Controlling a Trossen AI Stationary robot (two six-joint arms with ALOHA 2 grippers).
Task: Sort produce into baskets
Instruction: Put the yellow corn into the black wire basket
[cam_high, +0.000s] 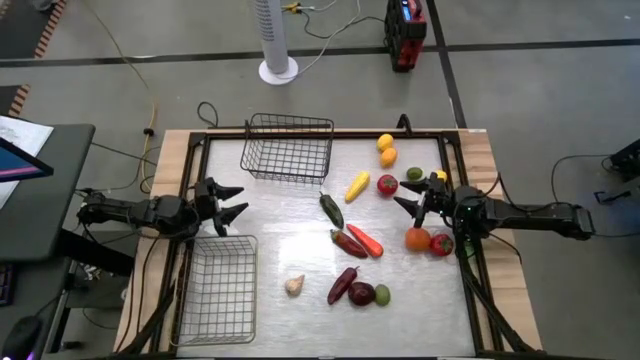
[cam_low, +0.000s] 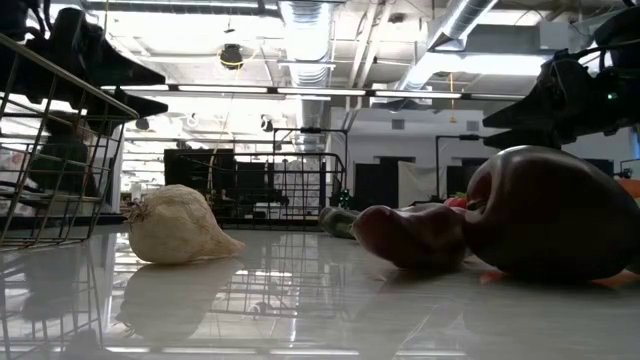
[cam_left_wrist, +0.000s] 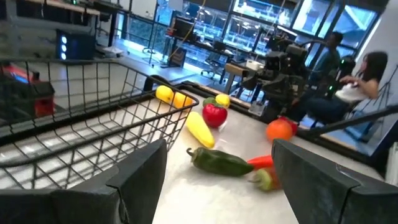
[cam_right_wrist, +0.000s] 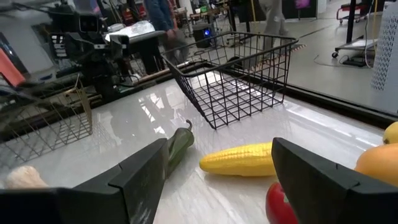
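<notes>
Overhead, both arms level above the table, left pincer (cam_high: 237, 201) and right pincer (cam_high: 407, 199) spread, empty.

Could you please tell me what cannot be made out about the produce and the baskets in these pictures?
- Low view: the purple eggplant up close hides most produce behind it.
- Low view: the near basket is cut off by the left edge.
- High view: the small yellow piece by the right gripper is partly covered by the arm, so its kind is unclear.

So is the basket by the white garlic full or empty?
Empty. From above, the basket beside the garlic shows only bare wire mesh with the table under it, and all the fruit and vegetables lie outside on the table.
</notes>
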